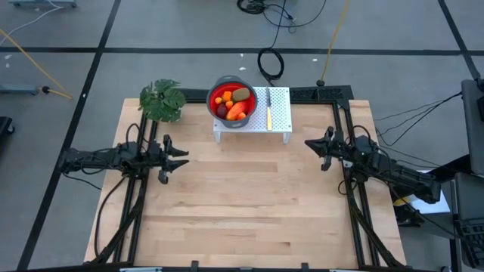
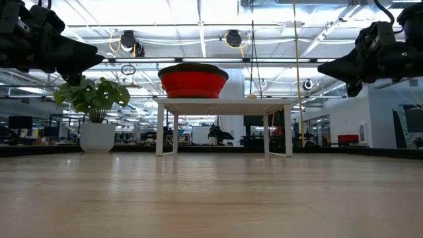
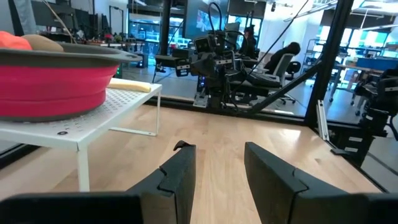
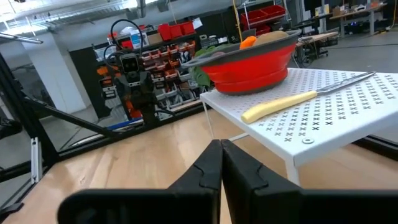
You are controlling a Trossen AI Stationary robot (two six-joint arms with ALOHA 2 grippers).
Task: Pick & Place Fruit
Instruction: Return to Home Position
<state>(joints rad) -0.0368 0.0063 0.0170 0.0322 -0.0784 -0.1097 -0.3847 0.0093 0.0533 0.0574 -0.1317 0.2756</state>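
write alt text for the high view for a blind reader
A red strainer bowl of fruit sits on a white shelf at the back of the wooden table, a yellow knife beside it. The open left gripper and shut right gripper wait at either side, empty.

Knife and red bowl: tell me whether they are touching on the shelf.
Apart. The high view looks straight down and shows a strip of bare white shelf between the knife and the bowl.
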